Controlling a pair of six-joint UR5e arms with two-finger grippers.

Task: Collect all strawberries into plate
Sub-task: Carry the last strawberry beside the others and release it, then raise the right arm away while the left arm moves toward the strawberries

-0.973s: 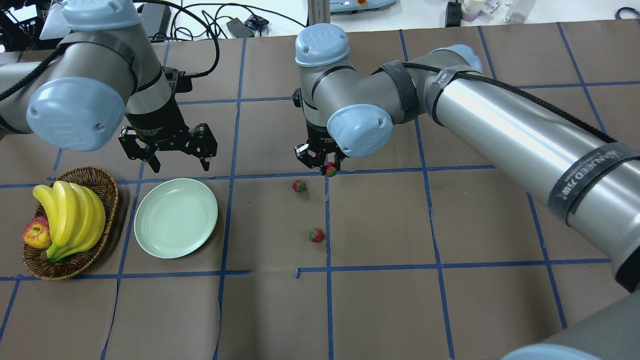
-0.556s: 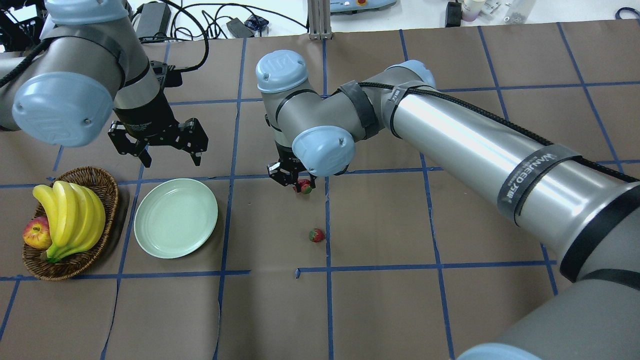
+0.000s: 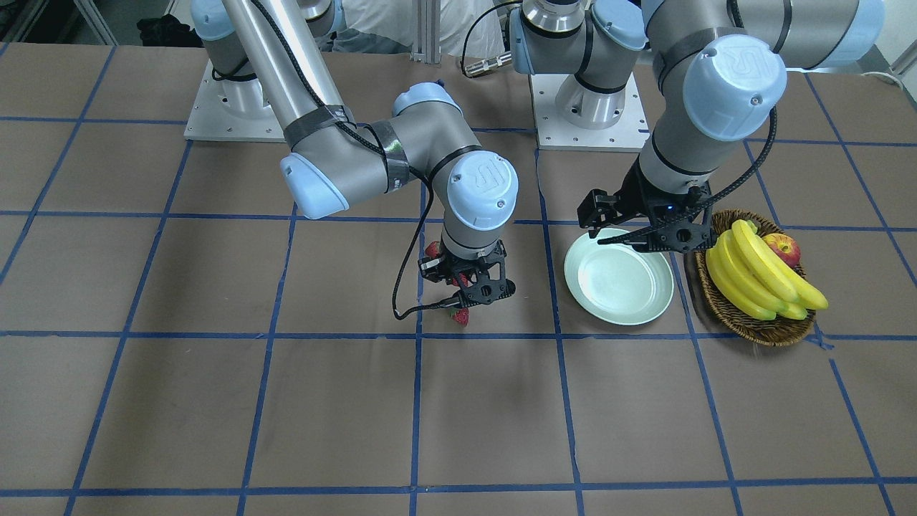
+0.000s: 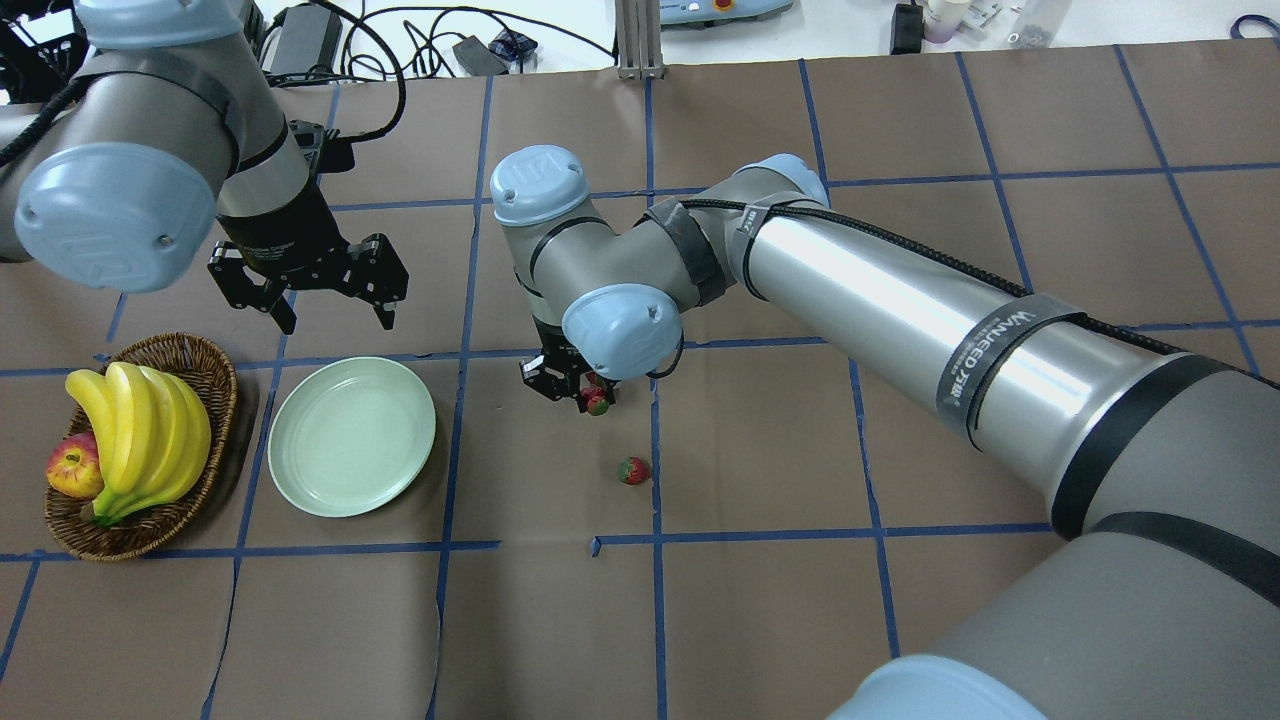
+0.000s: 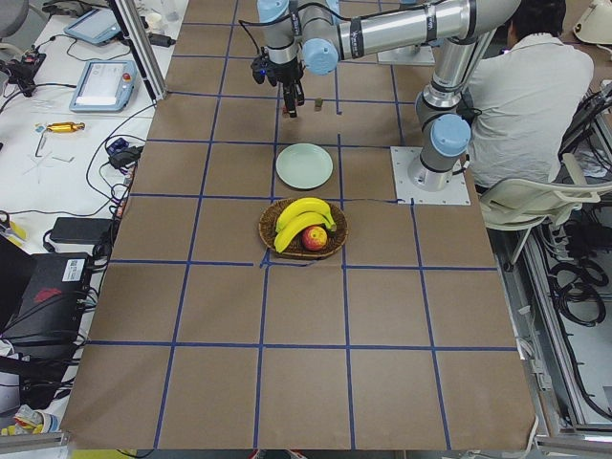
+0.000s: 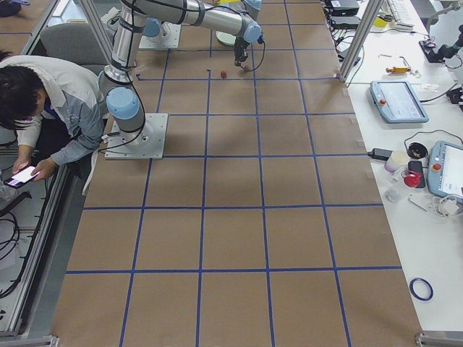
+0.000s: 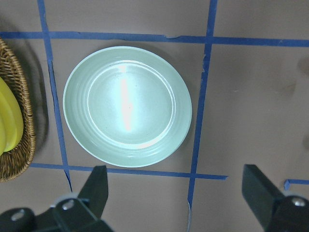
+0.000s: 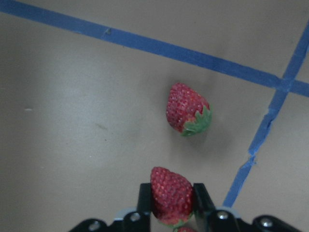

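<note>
My right gripper (image 4: 578,392) is shut on one strawberry (image 8: 171,195), which also shows in the overhead view (image 4: 597,403), held just above the table. A second strawberry (image 8: 187,110) lies on the paper just beyond the held one and shows below the gripper in the front view (image 3: 462,316). A third strawberry (image 4: 632,470) lies apart, nearer the robot. The pale green plate (image 4: 352,436) is empty, left of the right gripper. My left gripper (image 4: 332,318) is open and empty above the plate's far edge (image 7: 127,162).
A wicker basket (image 4: 215,400) with bananas (image 4: 140,430) and an apple (image 4: 72,466) stands right beside the plate on its left. The right arm's long forearm (image 4: 900,310) crosses the table's right half. Cables lie at the far edge.
My right gripper has carried its strawberry left and toward the robot, past the second strawberry, closer to the plate. My left gripper has shifted slightly left and stays open.
</note>
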